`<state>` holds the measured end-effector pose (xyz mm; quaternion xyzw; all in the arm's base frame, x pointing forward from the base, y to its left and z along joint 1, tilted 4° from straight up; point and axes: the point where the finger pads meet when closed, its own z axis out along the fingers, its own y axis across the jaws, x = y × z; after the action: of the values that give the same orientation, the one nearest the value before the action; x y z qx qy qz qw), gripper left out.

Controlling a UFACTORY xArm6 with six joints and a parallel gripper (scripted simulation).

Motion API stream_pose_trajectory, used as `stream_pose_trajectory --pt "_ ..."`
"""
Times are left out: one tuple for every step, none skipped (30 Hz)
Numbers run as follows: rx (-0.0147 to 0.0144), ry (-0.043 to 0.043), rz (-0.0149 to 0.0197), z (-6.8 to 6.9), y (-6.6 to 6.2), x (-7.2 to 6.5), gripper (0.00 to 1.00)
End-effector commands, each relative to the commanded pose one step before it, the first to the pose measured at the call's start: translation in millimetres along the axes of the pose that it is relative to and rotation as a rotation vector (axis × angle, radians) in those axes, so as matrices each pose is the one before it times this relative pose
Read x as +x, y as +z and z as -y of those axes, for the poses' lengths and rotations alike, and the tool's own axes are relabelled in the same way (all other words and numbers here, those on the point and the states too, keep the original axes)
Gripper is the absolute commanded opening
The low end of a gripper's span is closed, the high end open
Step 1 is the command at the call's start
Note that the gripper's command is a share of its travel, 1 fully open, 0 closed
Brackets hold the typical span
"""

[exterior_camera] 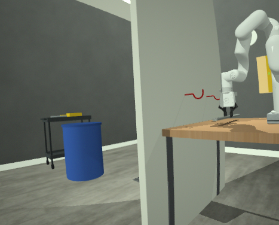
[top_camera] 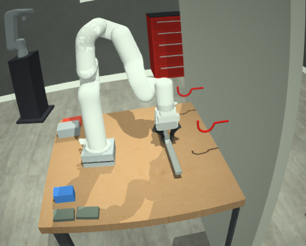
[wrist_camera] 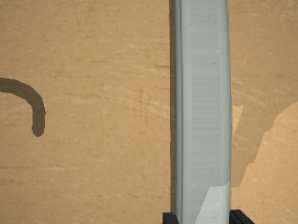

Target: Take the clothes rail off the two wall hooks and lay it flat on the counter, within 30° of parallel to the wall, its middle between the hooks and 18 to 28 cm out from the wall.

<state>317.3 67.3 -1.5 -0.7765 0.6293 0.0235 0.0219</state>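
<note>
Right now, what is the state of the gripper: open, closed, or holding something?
Gripper: closed on the rail, held near its middle, low over the table.

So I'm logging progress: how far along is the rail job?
Done: the rail is off both hooks, which hang bare. In hand: the gripper grips the rail near its middle, with the rail low over the counter, out from the wall and roughly along it. Left: set it flat and let go.
</note>
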Motion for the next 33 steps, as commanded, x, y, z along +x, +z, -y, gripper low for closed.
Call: stream_pose_trajectory --pt "0.00395 -0.00018 0.00018 1.64 -0.22 -0.02 0.0" --pt "0.0 0.0 0.00001 0.0 0.02 0.0 0.0" --pt "0.0 0.0 0.0 0.0 0.0 0.0 0.0" --pt "0.0 0.0 0.0 0.0 0.0 0.0 0.0" --pt "0.00001 0.0 0.00002 0.01 0.04 0.0 0.0" --pt "0.0 0.0 0.0 0.0 0.01 0.0 0.0" --pt "-0.00001 0.0 -0.00002 -0.01 0.61 0.0 0.0" --pt "0.00001 0.0 0.00002 0.01 0.73 0.0 0.0" --pt "0.0 0.0 0.0 0.0 0.66 0.0 0.0" --pt "0.0 0.0 0.0 0.0 0.66 0.0 0.0" --pt "0.0 0.0 0.0 0.0 0.66 0.0 0.0" --pt "0.0 0.0 0.0 0.0 0.67 0.0 0.0" --pt "0.0 0.0 0.0 0.0 0.67 0.0 0.0" --pt "0.0 0.0 0.0 0.0 0.67 0.0 0.0" --pt "0.0 0.0 0.0 0.0 0.67 0.0 0.0" --pt "0.0 0.0 0.0 0.0 0.67 0.0 0.0" --pt "0.0 0.0 0.0 0.0 0.67 0.0 0.0" --pt "0.0 0.0 0.0 0.0 0.67 0.0 0.0" --pt "0.0 0.0 0.0 0.0 0.67 0.0 0.0" --pt "0.0 0.0 0.0 0.0 0.0 0.0 0.0" --pt "0.0 0.0 0.0 0.0 0.0 0.0 0.0" --pt "0.0 0.0 0.00001 0.0 0.68 0.0 0.0" --pt "0.0 0.0 0.0 0.0 0.67 0.0 0.0" --pt "0.0 0.0 0.0 0.0 0.67 0.0 0.0" --pt "0.0 0.0 0.0 0.0 0.67 0.0 0.0" --pt "0.0 0.0 0.0 0.0 0.67 0.0 0.0" --pt "0.0 0.0 0.0 0.0 0.67 0.0 0.0" --pt "0.0 0.0 0.0 0.0 0.67 0.0 0.0" --pt "0.0 0.0 0.0 0.0 0.67 0.0 0.0" --pt "0.0 0.0 0.0 0.0 0.67 0.0 0.0" --pt "0.0 0.0 0.0 0.0 0.67 0.0 0.0" --pt "0.0 0.0 0.0 0.0 0.67 0.0 0.0" --pt "0.0 0.0 0.0 0.0 0.67 0.0 0.0"
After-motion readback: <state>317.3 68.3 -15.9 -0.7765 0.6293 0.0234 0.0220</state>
